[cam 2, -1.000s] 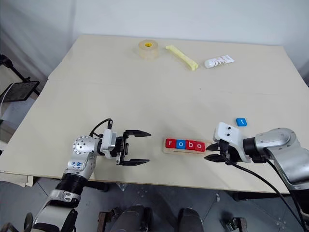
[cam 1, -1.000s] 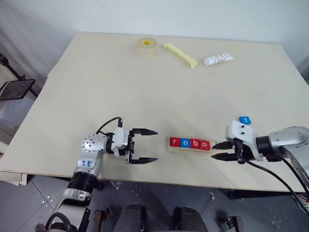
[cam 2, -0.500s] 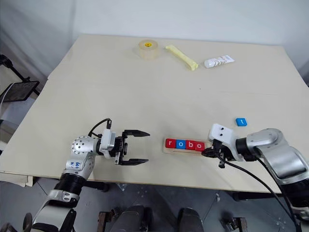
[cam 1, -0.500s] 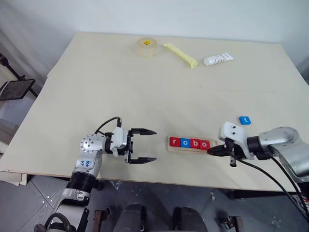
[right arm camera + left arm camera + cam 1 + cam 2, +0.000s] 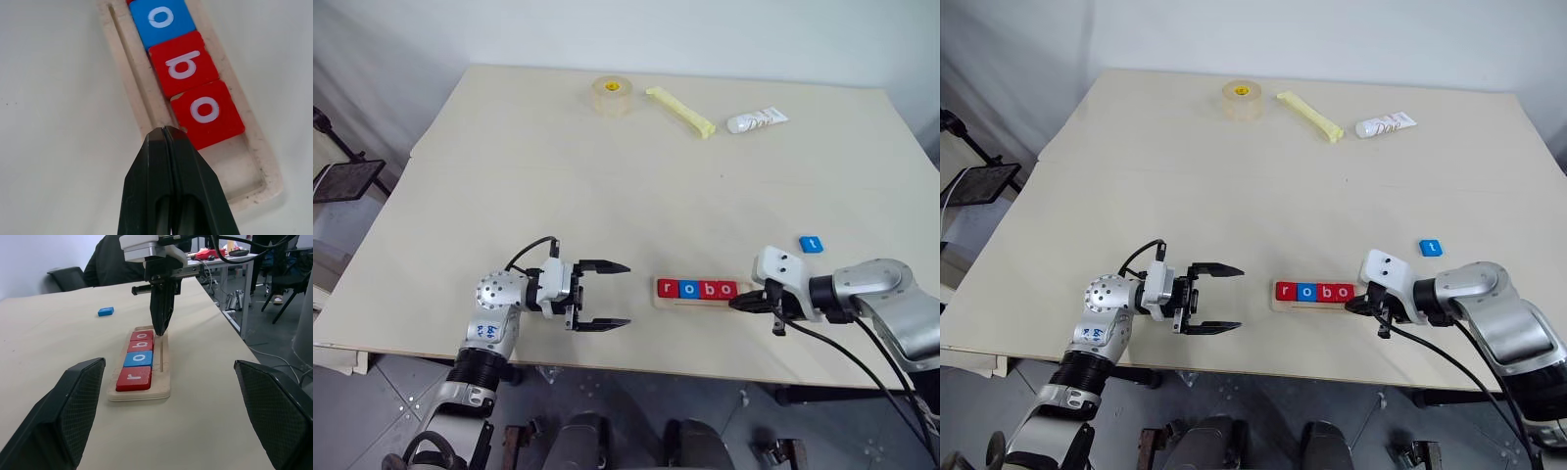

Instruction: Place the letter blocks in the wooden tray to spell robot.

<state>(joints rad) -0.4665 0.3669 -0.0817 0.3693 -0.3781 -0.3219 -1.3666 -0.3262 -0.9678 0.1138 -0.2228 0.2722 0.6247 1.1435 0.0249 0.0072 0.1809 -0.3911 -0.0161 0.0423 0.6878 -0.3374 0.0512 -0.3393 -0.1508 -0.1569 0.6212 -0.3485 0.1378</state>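
Now you have the right gripper (image 5: 736, 304) pinched fully together, its black tips pressed flat against each other with nothing between them, and its point sits at the right end of the wooden tray (image 5: 700, 304), down at the near edge of the last red tile. Four of the letter blocks (image 5: 699, 290) lie in the tray in a row, reading r, o, b, o: red, blue, red, red, each touching its neighbour. You can see the tray's right end past the second o bare. The blue t block (image 5: 812, 244) lies flat on the table (image 5: 607, 186), beyond the right wrist and apart from the tray. Your left gripper (image 5: 607, 294) hangs level just left of the tray with its two fingers spread wide and nothing between them. Along the far edge of the table you have a roll of tape (image 5: 611, 94), a yellow stick (image 5: 679, 111) and a white tube (image 5: 756, 120).
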